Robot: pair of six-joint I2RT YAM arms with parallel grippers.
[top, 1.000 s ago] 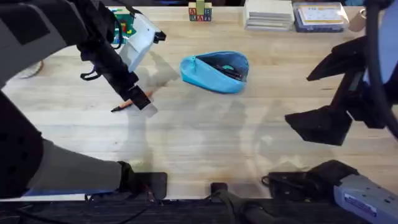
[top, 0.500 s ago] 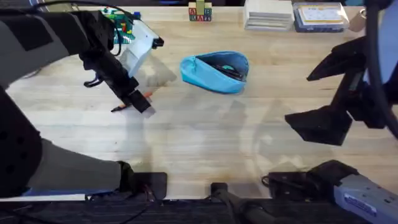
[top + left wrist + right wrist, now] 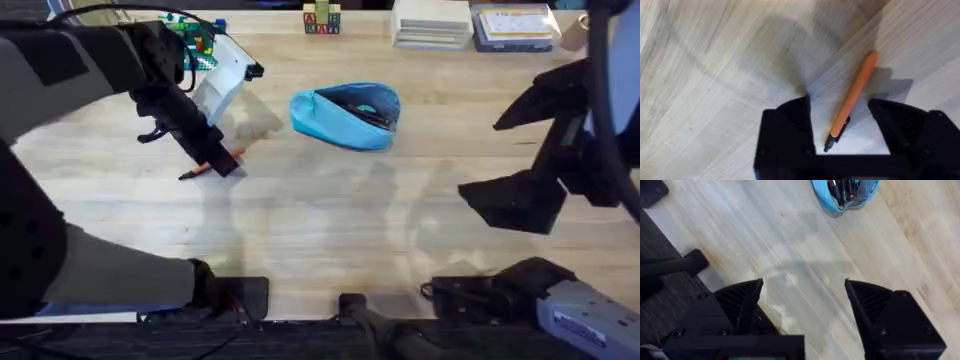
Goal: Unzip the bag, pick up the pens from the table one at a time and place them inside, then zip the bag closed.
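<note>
While left claw (image 3: 840,130) gapes wide astride orange pen (image 3: 852,97), contact seemingly none; right claw (image 3: 802,305) open, empty.

Light blue bag (image 3: 346,116) lying unzipped on pale counter (image 3: 330,220); orange pen (image 3: 852,97) flat, well apart.

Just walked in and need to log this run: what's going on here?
The left gripper is open and straddling the orange pen, which lies on the table; no grasp yet. The blue bag sits unzipped farther back with something dark already inside. The right gripper hovers open over bare table, holding nothing.
</note>
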